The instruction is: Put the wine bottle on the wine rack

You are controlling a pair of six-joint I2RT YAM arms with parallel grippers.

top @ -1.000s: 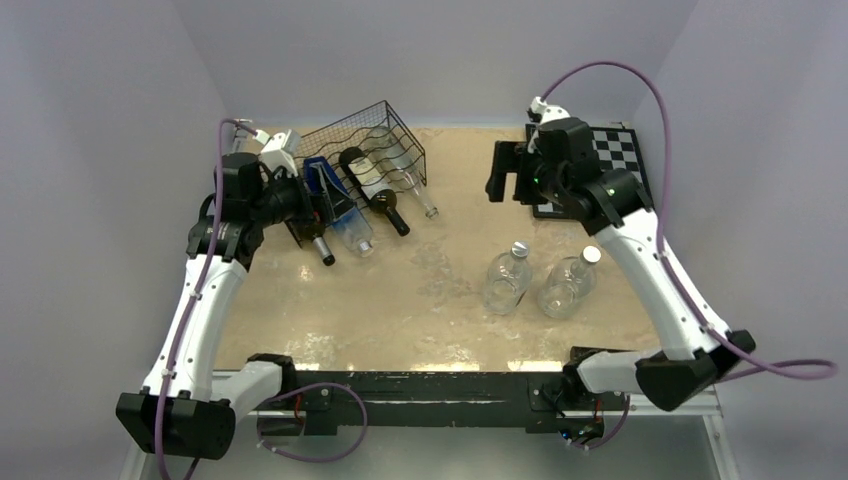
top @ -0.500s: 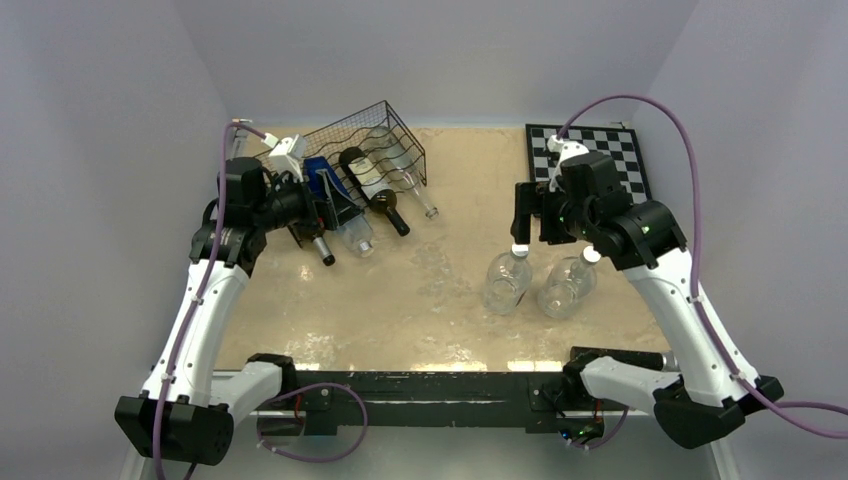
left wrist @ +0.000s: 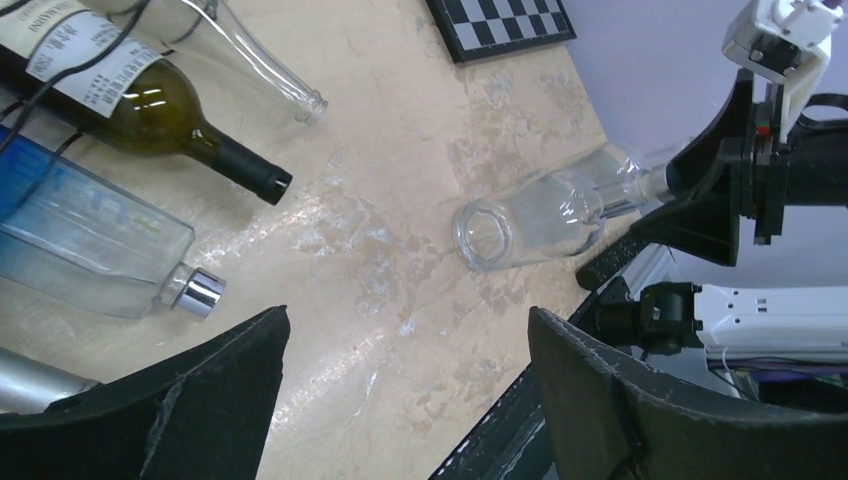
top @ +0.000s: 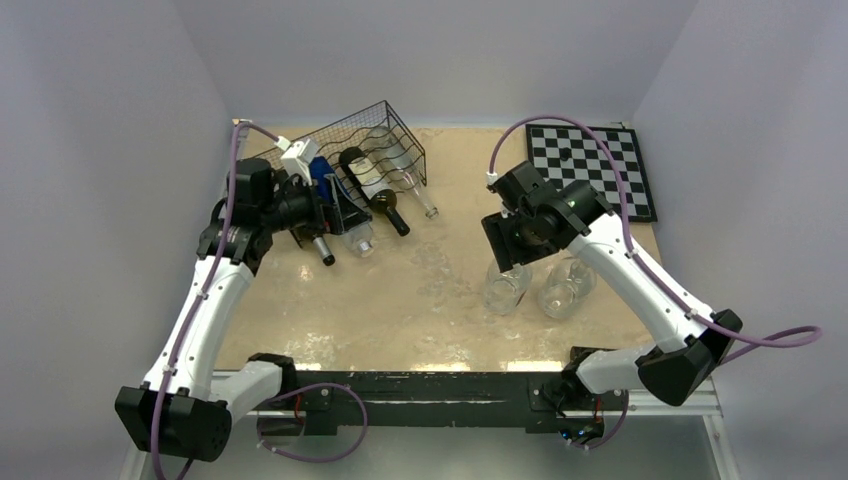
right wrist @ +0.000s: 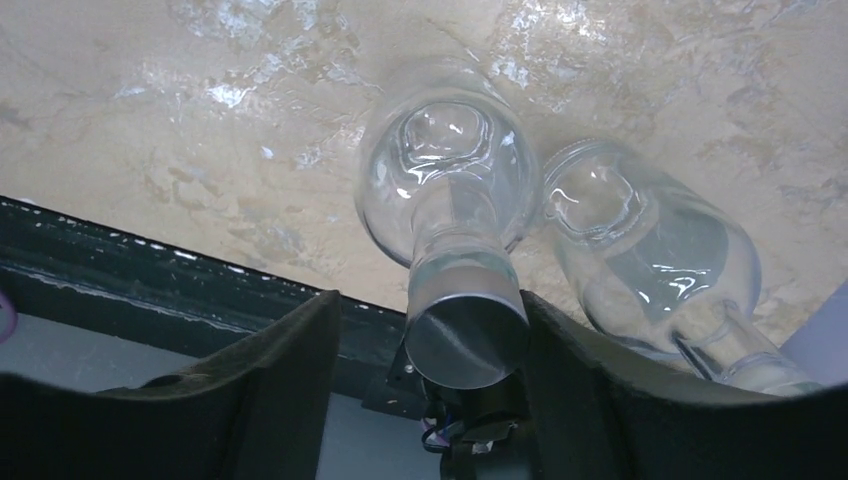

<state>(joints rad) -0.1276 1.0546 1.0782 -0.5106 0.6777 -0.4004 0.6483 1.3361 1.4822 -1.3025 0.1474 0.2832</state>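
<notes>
Already in rack (top: 385,120): several btls (top: 375,190)
To go: 2 clear btls (top: 505,287)
R gripper (right wrist: 430,335): spread round one cap (right wrist: 465,345)
L gripper (left wrist: 400,360): spread, empty

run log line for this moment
right end effector: open, straddling silver cap of upright clear glass bottle | left end effector: open, empty

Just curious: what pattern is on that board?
The board has black-and-white checks; top view best.
</notes>
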